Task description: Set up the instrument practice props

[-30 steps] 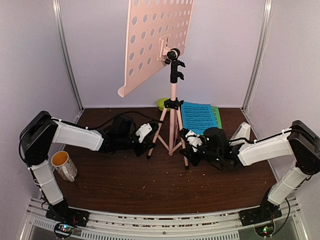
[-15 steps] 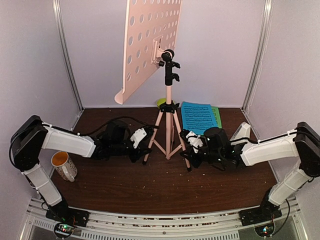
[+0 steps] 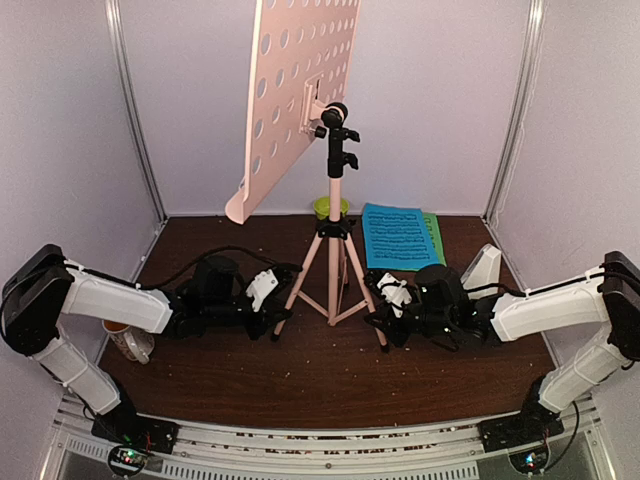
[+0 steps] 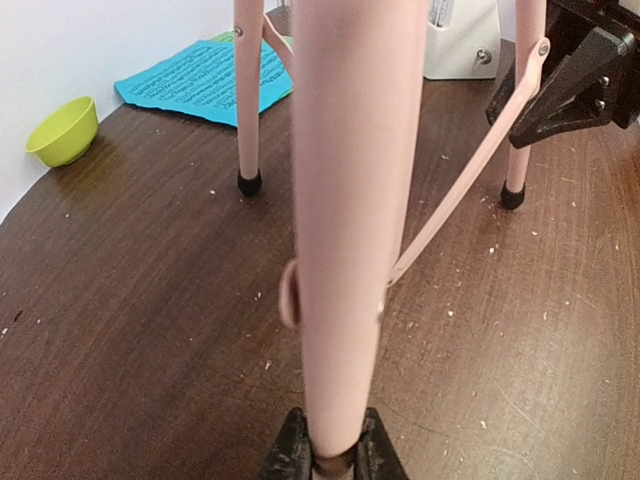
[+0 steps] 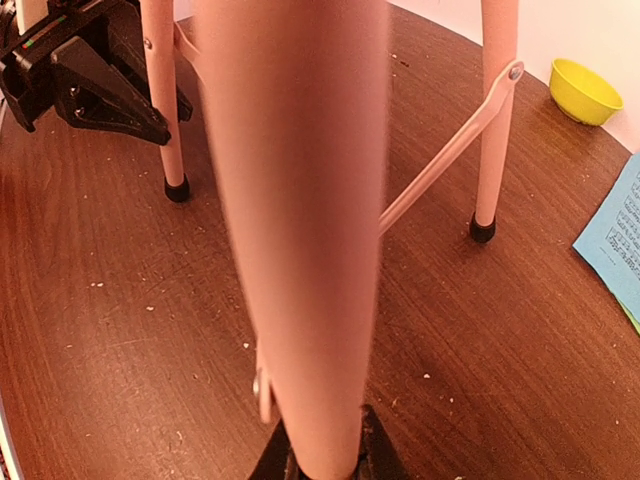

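Observation:
The pink music stand (image 3: 333,215) is upright mid-table, its perforated desk (image 3: 295,90) turned edge-on and its three legs spread. My left gripper (image 3: 277,325) is shut on the front left leg (image 4: 350,250). My right gripper (image 3: 386,336) is shut on the front right leg (image 5: 300,250). The blue music sheet (image 3: 393,237) lies flat at the back right, on top of the green sheet (image 3: 434,235). The small white metronome (image 3: 482,267) stands behind my right arm.
A lime-green bowl (image 3: 325,207) sits against the back wall behind the tripod. The white mug (image 3: 128,342) at the near left is partly hidden by my left arm. White walls and metal posts close in the table on three sides.
Both arms drew nearer and further apart, spreading the tripod's front legs. The stand shifted left and its desk turned more edge-on. My left arm now covers the top of the mug.

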